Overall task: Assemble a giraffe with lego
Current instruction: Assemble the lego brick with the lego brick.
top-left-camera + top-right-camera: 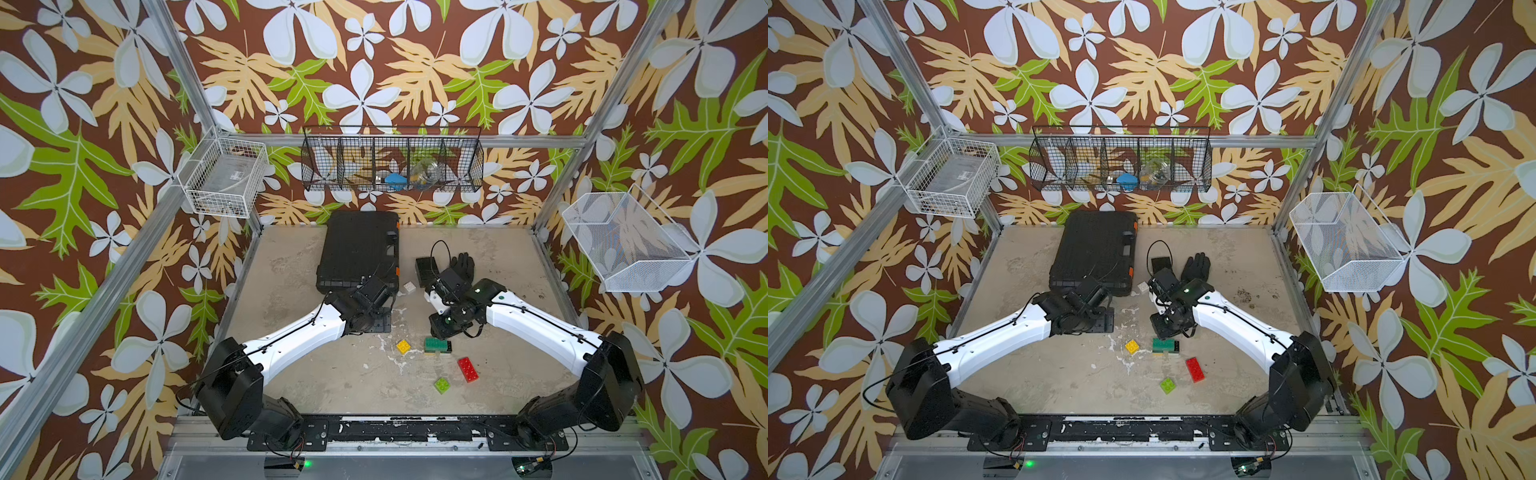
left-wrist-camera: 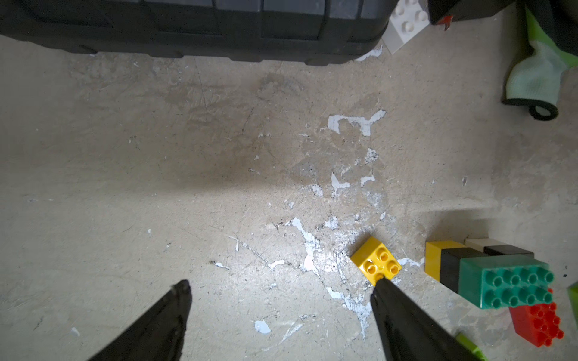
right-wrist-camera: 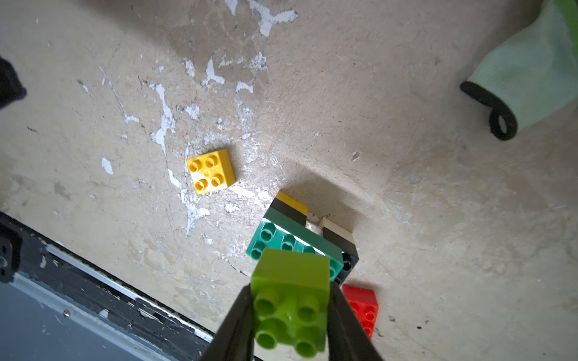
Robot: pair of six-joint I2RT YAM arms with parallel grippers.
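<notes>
- Two grippers in unlike states: the right gripper [image 3: 291, 300] is closed on a lime brick [image 3: 292, 275] with its studs facing the wrist camera, and the left gripper [image 2: 281, 283] is spread wide and empty.
- Half-built giraffe [image 1: 436, 345]: a green body on two legs, apparently upright, near the middle of the table [image 1: 519, 332]. Neither gripper visibly braces it. From it, the yellow brick [image 1: 402, 345] lies at 9 o'clock, the red brick [image 1: 468, 369] at 4 o'clock, a second lime brick [image 1: 441, 385] at 6 o'clock, and the white brick [image 1: 409, 286] at 11 o'clock beside the black case [image 1: 357, 249].
- Toppling: the giraffe is unbraced, so an off-centre downward press likely tips it on its narrow legs.
- Misfit: the held brick appears turned slightly against the body's stud rows. If so, it rides on top instead of seating.
- Slip: smooth brick sides sit between thin fingers, so pressing may twist the brick in the grip.
- Stray contact: one left fingertip overlaps the yellow brick's corner in the wrist view, but is well above it, not touching. A sideways sweep at this height would pass above it. The red brick lies close enough for a falling giraffe to strike it.
</notes>
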